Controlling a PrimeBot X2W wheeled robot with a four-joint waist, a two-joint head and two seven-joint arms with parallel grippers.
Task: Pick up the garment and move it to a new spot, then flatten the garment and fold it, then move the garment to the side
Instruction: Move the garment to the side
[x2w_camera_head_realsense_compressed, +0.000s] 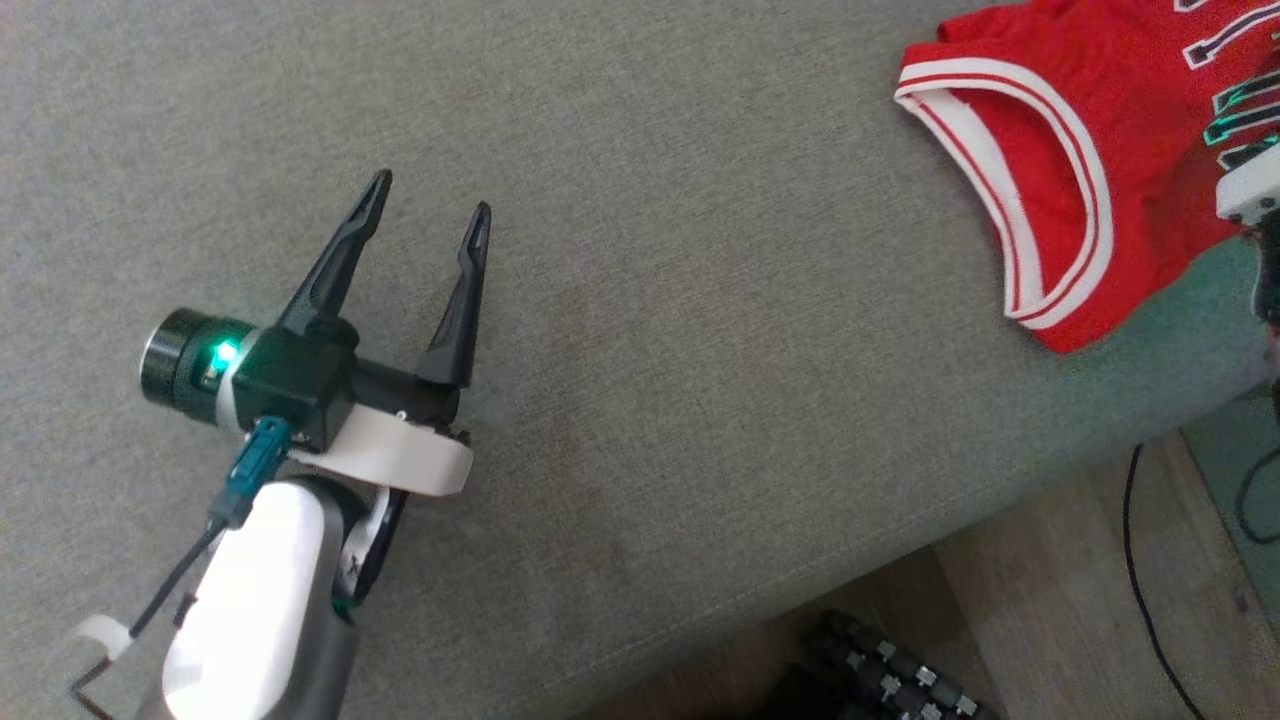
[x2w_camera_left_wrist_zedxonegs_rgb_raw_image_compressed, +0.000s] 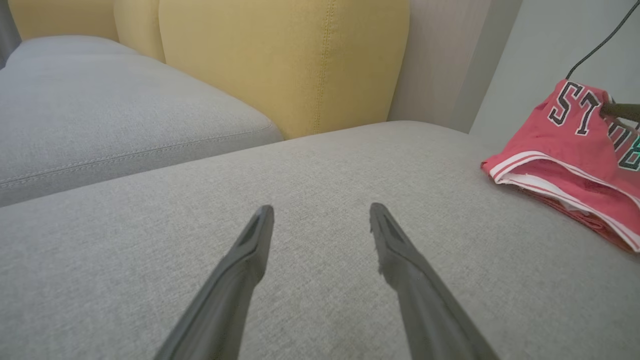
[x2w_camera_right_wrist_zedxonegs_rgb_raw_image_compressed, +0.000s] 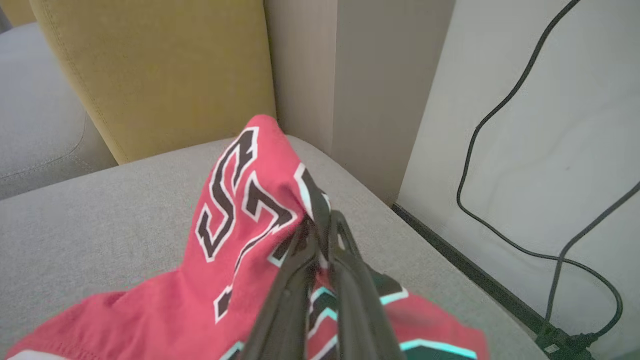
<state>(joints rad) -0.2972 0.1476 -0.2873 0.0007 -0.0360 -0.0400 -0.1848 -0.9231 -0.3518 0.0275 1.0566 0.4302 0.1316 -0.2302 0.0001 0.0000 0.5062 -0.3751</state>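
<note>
The garment (x2w_camera_head_realsense_compressed: 1080, 150) is a red jersey with white trim and black lettering, lying at the right end of the grey sofa seat (x2w_camera_head_realsense_compressed: 650, 300). My right gripper (x2w_camera_right_wrist_zedxonegs_rgb_raw_image_compressed: 320, 220) is shut on a fold of the garment (x2w_camera_right_wrist_zedxonegs_rgb_raw_image_compressed: 240, 210), pulling that fold up into a peak. In the left wrist view the garment (x2w_camera_left_wrist_zedxonegs_rgb_raw_image_compressed: 570, 145) sits at the far right with a dark finger pinching its top. My left gripper (x2w_camera_head_realsense_compressed: 430, 200) is open over bare cushion, well to the left of the jersey, its fingers (x2w_camera_left_wrist_zedxonegs_rgb_raw_image_compressed: 255, 240) spread with nothing between them.
Yellow back cushions (x2w_camera_left_wrist_zedxonegs_rgb_raw_image_compressed: 280, 60) stand behind the seat. A second grey seat cushion (x2w_camera_left_wrist_zedxonegs_rgb_raw_image_compressed: 100, 110) lies to the left. The sofa's front edge (x2w_camera_head_realsense_compressed: 900, 530) drops to a wood floor with black cables (x2w_camera_head_realsense_compressed: 1140, 560). A wall with a cable (x2w_camera_right_wrist_zedxonegs_rgb_raw_image_compressed: 500, 150) is to the right.
</note>
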